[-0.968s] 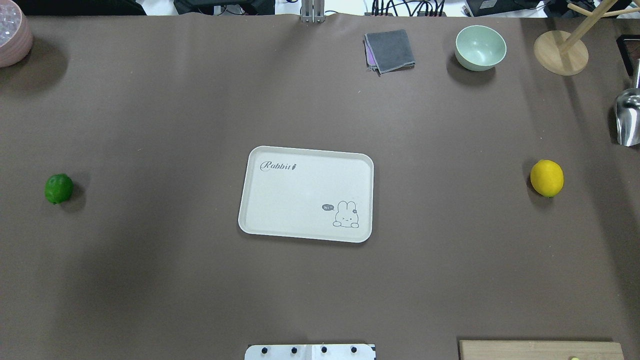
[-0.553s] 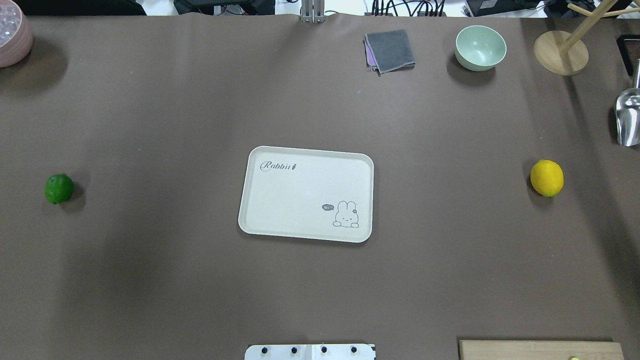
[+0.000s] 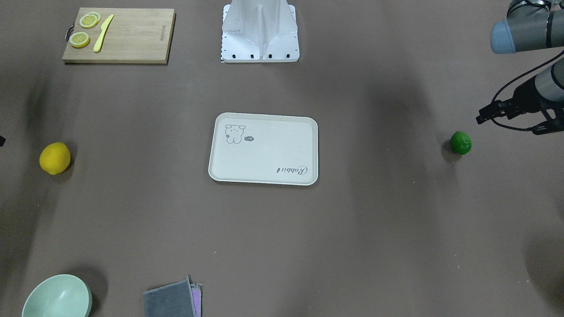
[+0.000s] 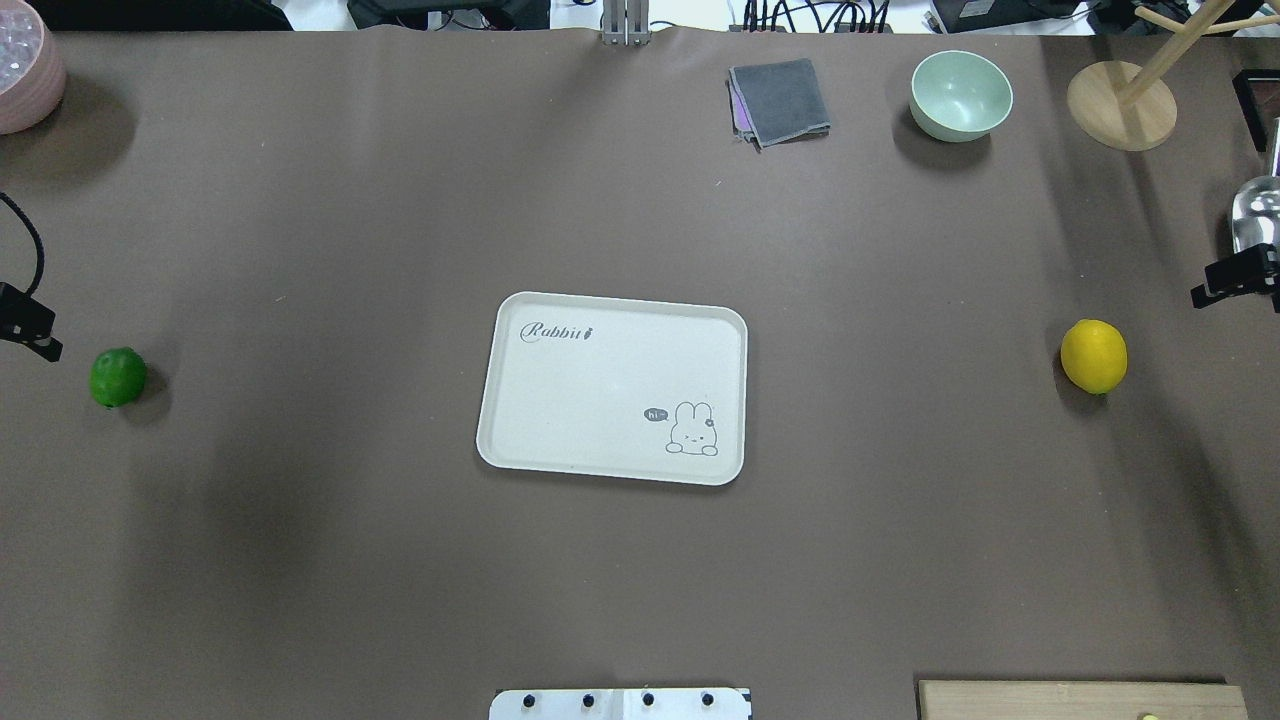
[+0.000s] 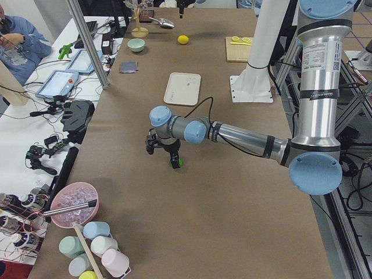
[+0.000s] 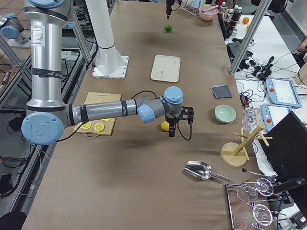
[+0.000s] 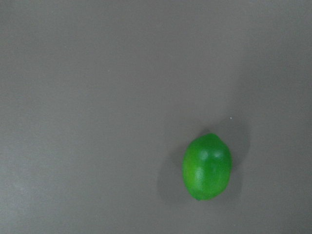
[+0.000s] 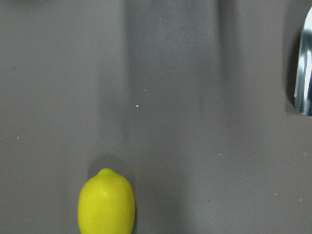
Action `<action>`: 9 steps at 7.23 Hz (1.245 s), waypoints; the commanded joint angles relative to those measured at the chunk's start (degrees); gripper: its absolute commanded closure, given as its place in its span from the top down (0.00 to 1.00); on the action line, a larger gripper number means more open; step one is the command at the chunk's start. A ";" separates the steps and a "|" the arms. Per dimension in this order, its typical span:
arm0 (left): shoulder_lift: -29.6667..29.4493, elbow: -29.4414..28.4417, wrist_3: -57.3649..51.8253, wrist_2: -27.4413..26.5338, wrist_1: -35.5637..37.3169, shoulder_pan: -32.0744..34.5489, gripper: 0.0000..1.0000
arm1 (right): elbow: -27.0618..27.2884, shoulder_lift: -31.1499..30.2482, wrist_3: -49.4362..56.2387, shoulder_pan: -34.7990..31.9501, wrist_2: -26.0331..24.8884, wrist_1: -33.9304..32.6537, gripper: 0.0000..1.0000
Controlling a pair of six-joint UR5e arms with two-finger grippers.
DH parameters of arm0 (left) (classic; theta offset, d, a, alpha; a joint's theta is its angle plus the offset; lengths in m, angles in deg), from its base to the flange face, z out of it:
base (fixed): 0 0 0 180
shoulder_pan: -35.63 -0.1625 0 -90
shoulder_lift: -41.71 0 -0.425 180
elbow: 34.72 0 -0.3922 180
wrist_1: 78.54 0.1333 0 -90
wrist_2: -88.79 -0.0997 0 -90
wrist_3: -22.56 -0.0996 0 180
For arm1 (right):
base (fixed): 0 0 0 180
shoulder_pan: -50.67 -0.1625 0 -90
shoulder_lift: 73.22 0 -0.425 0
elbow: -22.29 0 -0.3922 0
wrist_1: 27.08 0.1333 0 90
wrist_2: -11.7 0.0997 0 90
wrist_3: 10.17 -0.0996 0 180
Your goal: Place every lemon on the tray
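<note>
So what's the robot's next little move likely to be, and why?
Probably nudging the left gripper over the green lemon, ready to come down on it. That lemon lies on the table, far from the empty tray, and in the left wrist view it sits off-centre, low and right. The yellow lemon is off the tray too.

from my screen the table cover (image 4: 300, 250) looks like matt brown paper, smooth and even. the green lemon (image 7: 207, 166) is glossy, with soft highlights on its skin; the yellow lemon (image 8: 106, 204) is duller and finely pitted. the tray (image 4: 612, 388) reads as matt cream plastic. the scoop (image 8: 304, 73) is polished metal, mirror-bright. i see a wooden cutting board (image 3: 128, 37), a soft grey cloth (image 4: 782, 100) and a smooth mint bowl (image 4: 961, 95) with a satin sheen. the left arm (image 5: 317, 75) is brushed metal with blue plastic caps.
</note>
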 commanded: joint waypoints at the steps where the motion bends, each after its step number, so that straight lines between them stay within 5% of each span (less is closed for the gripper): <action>1: -0.12 -5.06 4.68 0.11 -9.13 -2.28 0.97 | 0.34 1.18 -6.30 5.09 -1.59 2.10 1.00; 3: -0.29 -7.18 10.74 -0.33 -14.43 -5.53 0.97 | -0.71 2.24 -6.77 9.57 -5.88 2.10 1.00; 9: -3.10 -12.30 12.17 -0.24 -18.32 -6.07 0.93 | -4.49 4.62 -6.60 12.84 -6.08 2.18 1.00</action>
